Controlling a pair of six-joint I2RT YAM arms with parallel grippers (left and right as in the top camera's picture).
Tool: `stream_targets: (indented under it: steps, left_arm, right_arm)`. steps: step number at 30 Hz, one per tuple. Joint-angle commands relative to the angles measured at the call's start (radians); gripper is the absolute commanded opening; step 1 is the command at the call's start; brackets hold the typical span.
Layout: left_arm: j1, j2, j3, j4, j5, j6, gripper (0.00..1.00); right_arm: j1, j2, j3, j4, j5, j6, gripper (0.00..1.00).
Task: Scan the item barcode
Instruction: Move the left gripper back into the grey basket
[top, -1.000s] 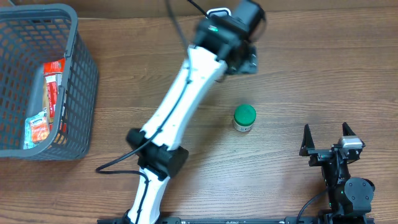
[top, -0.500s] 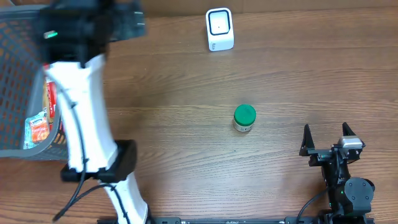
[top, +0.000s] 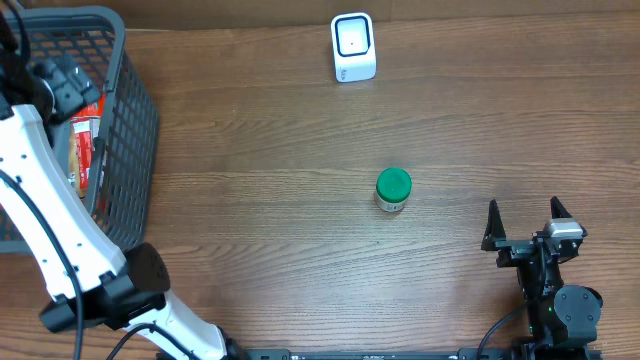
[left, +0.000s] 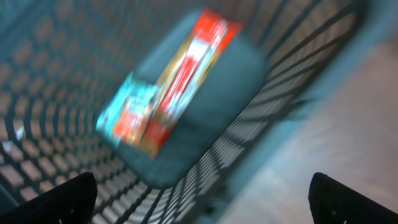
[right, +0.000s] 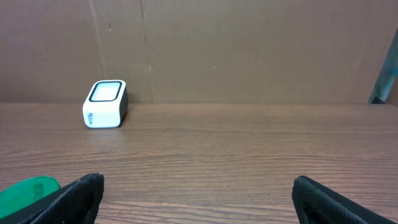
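Jaws of the left gripper (top: 58, 84) stand wide apart with nothing between them; the left wrist view shows only the two dark fingertips (left: 68, 200) at the lower corners of the frame. Jaws of the right gripper (top: 523, 215) are likewise spread wide and empty, with the fingers pointing toward the far edge of the table (top: 250, 150). The left gripper is positioned above the open top of the grey mesh basket (top: 130, 110), which stands at the left end of the table, and the white left arm (top: 40, 200) passes over the basket's near side. The left wrist view is blurred; it looks down into the basket, where a long red-and-yellow packet (left: 186, 74) lies on the floor beside a smaller blue-and-red packet (left: 127, 112), the two touching. No print or barcode can be read on either. The right gripper sits low at the near right corner of the table, well apart from every object. A small jar (top: 393, 189) with a green lid stands upright near the middle of the table, between the right gripper and the barcode scanner (top: 353, 46). The scanner, a white block with a dark-rimmed pale window, stands at the far edge of the table, well apart from the jar. In the right wrist view the jar's lid (right: 28, 186) appears at the lower left, partly hidden behind a finger.
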Motion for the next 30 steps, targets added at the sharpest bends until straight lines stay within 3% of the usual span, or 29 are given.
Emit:
stream_targets:
  steps: [1, 14, 30]
  left_arm:
    - [0.057, 0.002, -0.122, 0.002, 0.005, 0.008, 1.0]
    - [0.291, 0.003, -0.285, 0.1, 0.149, 0.012, 1.0]
    - [0.315, 0.005, -0.651, 0.368, 0.099, 0.089, 1.0]
  right_arm:
    - [-0.005, -0.01, -0.011, 0.007, 0.001, -0.002, 1.0]
    - [-0.005, -0.01, -0.011, 0.007, 0.001, -0.002, 1.0]
    - [-0.005, -0.01, -0.011, 0.007, 0.001, -0.002, 1.0]
